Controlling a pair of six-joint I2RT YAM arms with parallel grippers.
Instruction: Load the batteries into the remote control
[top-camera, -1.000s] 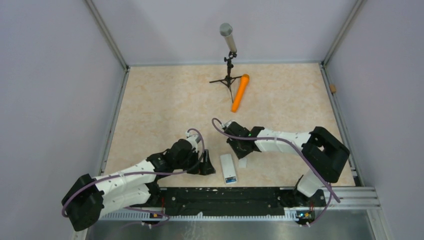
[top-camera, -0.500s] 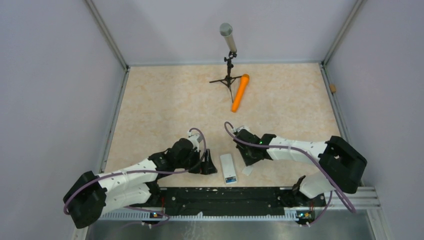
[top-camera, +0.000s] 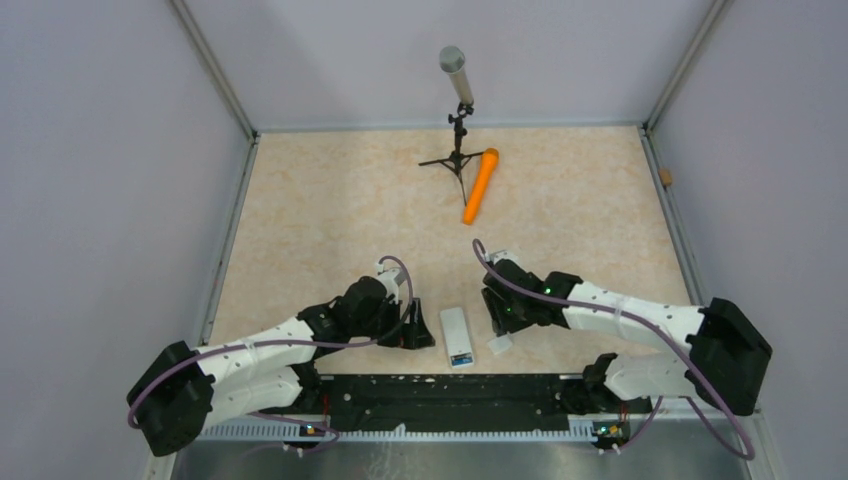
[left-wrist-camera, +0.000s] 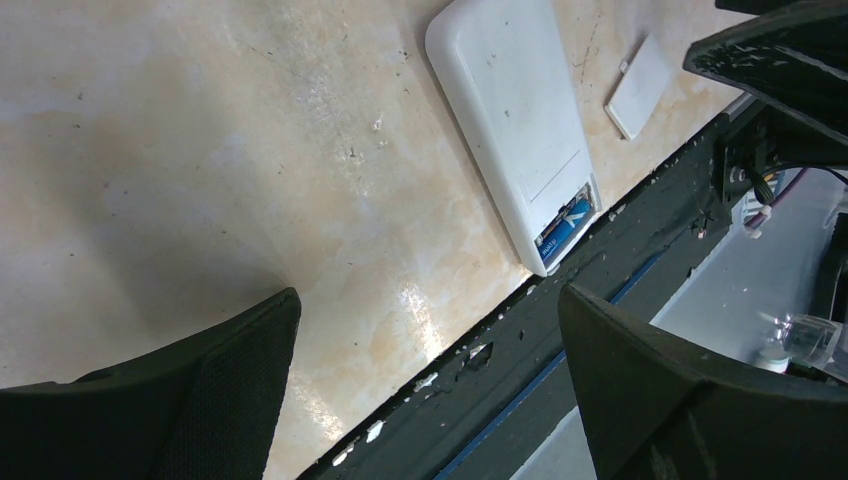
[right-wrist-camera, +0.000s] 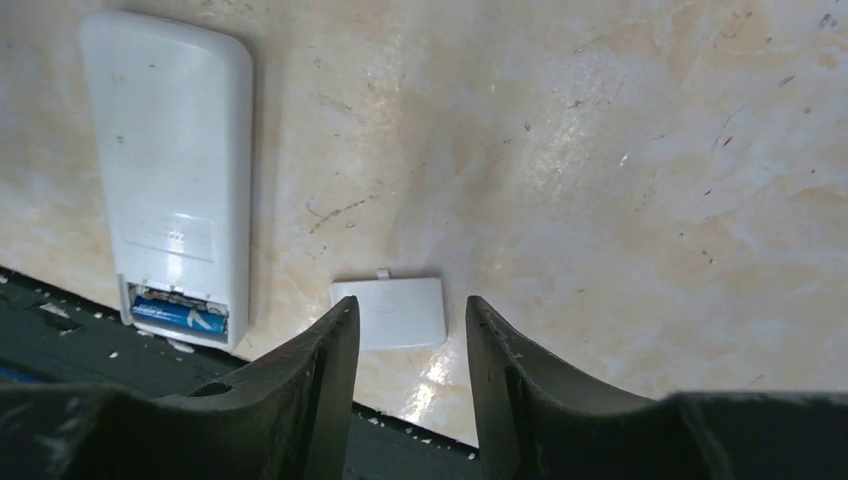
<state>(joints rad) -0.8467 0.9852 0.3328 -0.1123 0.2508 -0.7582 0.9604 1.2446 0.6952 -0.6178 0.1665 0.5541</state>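
Note:
The white remote control (top-camera: 455, 332) lies back up near the table's front edge. It also shows in the left wrist view (left-wrist-camera: 515, 140) and the right wrist view (right-wrist-camera: 170, 160). Its battery bay at the near end is uncovered, with blue-banded batteries (right-wrist-camera: 180, 316) inside, also seen in the left wrist view (left-wrist-camera: 565, 226). The loose white cover (right-wrist-camera: 390, 312) lies flat just right of the remote (top-camera: 499, 345). My right gripper (right-wrist-camera: 410, 335) hangs over the cover, jaws apart and empty. My left gripper (left-wrist-camera: 430, 390) is wide open and empty, left of the remote.
A black rail (top-camera: 450, 400) runs along the front edge just below the remote. A grey microphone on a black tripod (top-camera: 457, 120) and a long orange cylinder (top-camera: 480, 186) are at the back.
My right arm has swung right and toward the front edge, its gripper now above the cover. The cover lies slightly nearer the edge than before. The left arm and remote have not moved.

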